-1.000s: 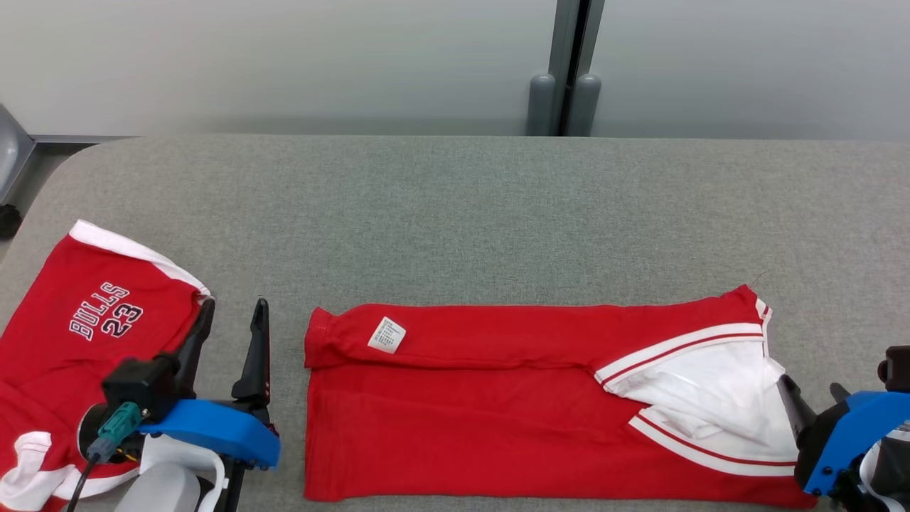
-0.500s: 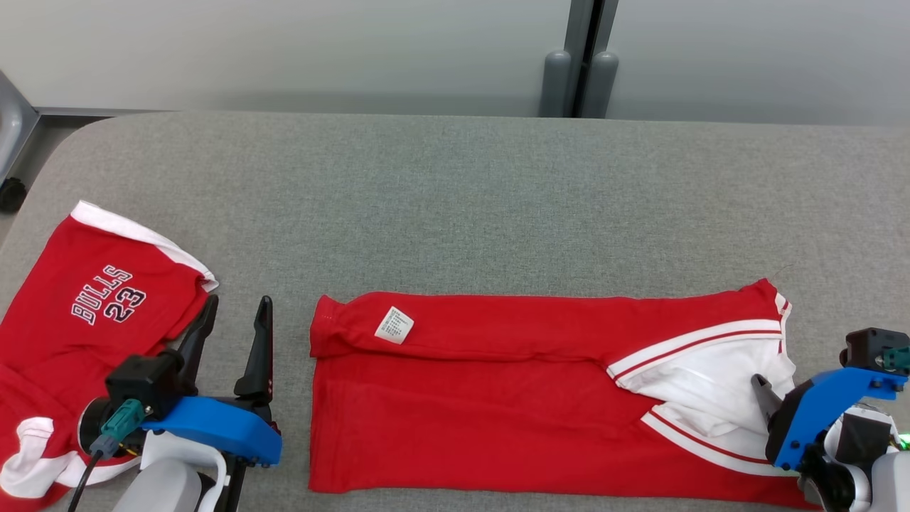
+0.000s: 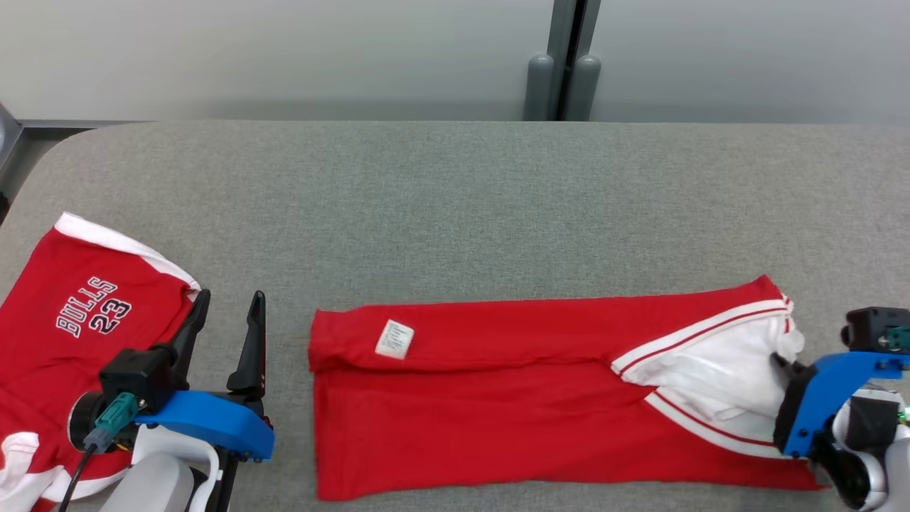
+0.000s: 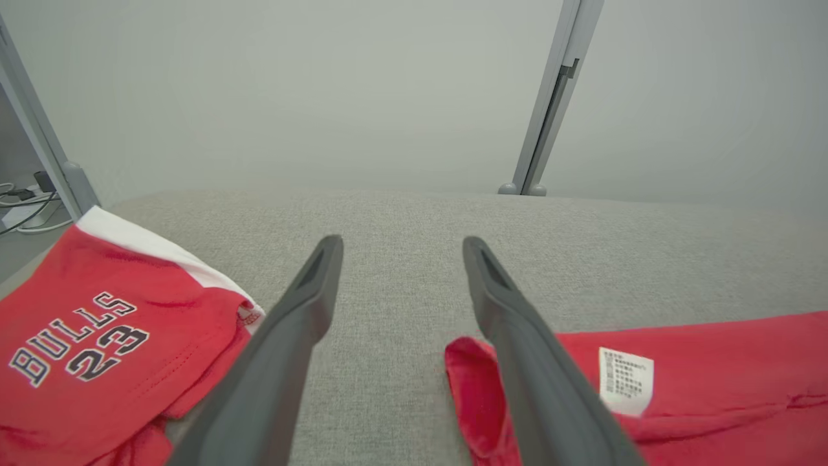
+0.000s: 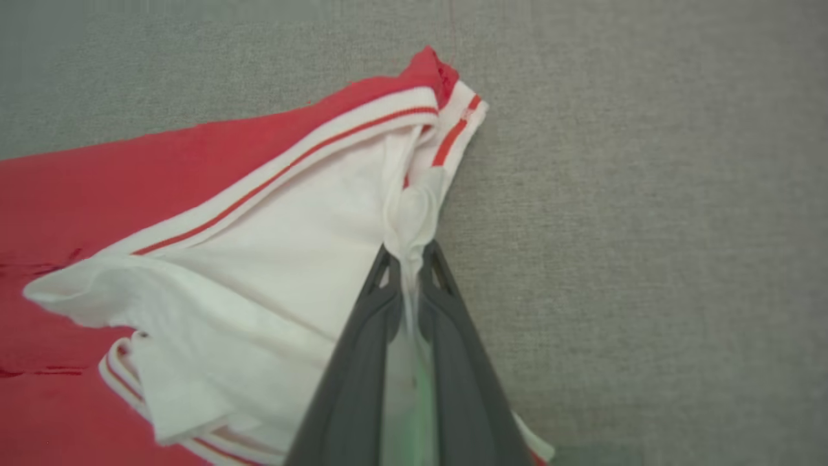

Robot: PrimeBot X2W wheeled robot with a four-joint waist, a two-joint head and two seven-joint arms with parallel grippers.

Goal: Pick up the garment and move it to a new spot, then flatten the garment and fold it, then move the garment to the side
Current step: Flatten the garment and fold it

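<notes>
While the red garment point(image 3: 498, 398) lies folded across the lower middle of the grey table point(image 3: 455, 199) | right gripper point(image 5: 407, 252), lower right: clamped on its white, striped end, probably to fold or drag it | left gripper point(image 3: 229, 299), lower left: fingers spread, empty, waiting beside the labelled end

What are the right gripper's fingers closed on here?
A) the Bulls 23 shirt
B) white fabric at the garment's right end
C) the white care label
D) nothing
B: in the right wrist view the right gripper has its fingers pinched on white fabric at the striped end of the red garment.
</notes>
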